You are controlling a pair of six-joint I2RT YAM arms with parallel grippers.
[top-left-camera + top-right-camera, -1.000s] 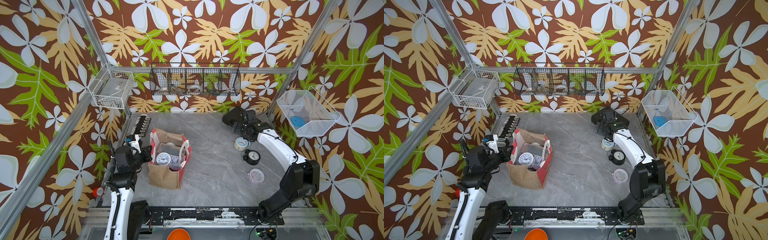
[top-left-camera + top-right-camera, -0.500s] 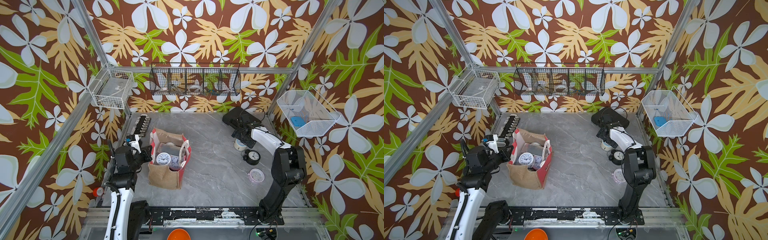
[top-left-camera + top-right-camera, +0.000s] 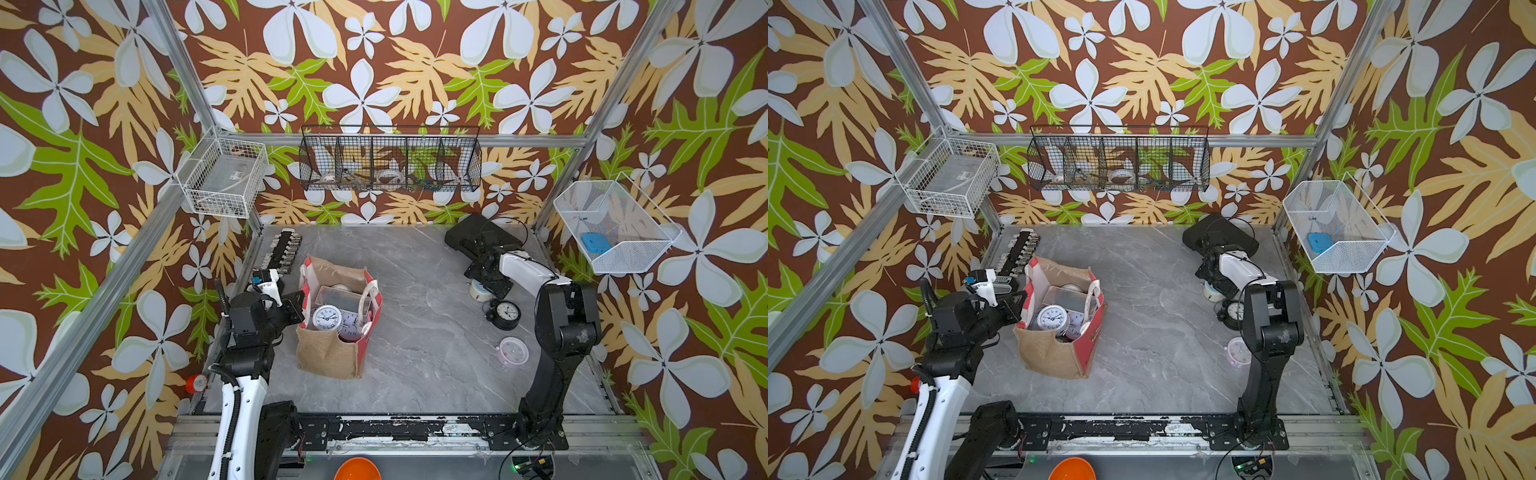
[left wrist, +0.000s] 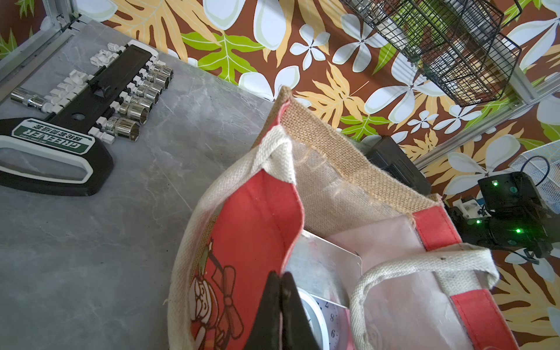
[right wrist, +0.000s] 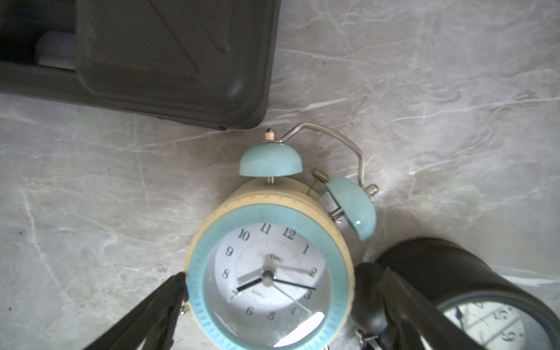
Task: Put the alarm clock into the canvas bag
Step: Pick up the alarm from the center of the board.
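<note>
alarm clock point(image 5: 269, 291) sits between spread jaws of downward-reaching right gripper point(image 5: 271, 275); left gripper point(image 4: 281, 281) pinches canvas bag point(image 4: 257, 227).

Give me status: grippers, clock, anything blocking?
Left gripper shut on canvas bag rim. Right gripper open, straddling blue alarm clock on table, not lifted. Black clock close beside one finger.

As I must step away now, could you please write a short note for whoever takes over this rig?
Left pincer: shut on the red rim of the canvas bag, holding it open.
Right pincer: open, straddling the blue alarm clock on the table, not gripping yet.
Done: a white clock already lies in the bag.
Left to do: close on the blue alarm clock and carry it into the bag; a black clock and a pink clock also sit on the table.
</note>
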